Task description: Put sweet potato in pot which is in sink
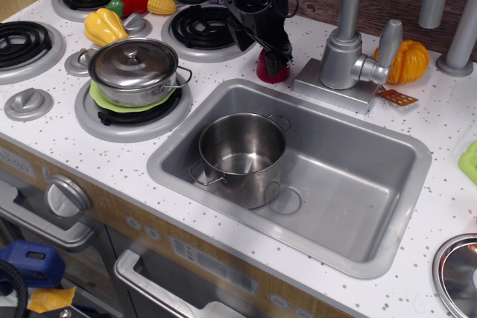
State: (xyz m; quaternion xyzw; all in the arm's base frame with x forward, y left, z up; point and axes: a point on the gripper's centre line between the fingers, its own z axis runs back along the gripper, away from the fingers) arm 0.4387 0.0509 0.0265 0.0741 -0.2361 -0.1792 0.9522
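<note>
The sweet potato (268, 72), a small dark crimson toy, sits on the white counter behind the sink's back rim, left of the faucet base. My gripper (276, 57) is down over it, with its black fingers (282, 51) at the toy's top and sides, covering most of it. The jaws look open around it, and the toy still rests on the counter. The shiny steel pot (241, 156) with two wire loop handles stands open and empty at the left of the grey sink (358, 184), next to the drain ring.
The faucet (344, 50) stands just right of the gripper, with an orange pumpkin toy (408, 61) behind it. A lidded squat pot (134, 71) sits on the front burner. A yellow pepper (103, 26) and a corn toy (158, 1) lie at the back left.
</note>
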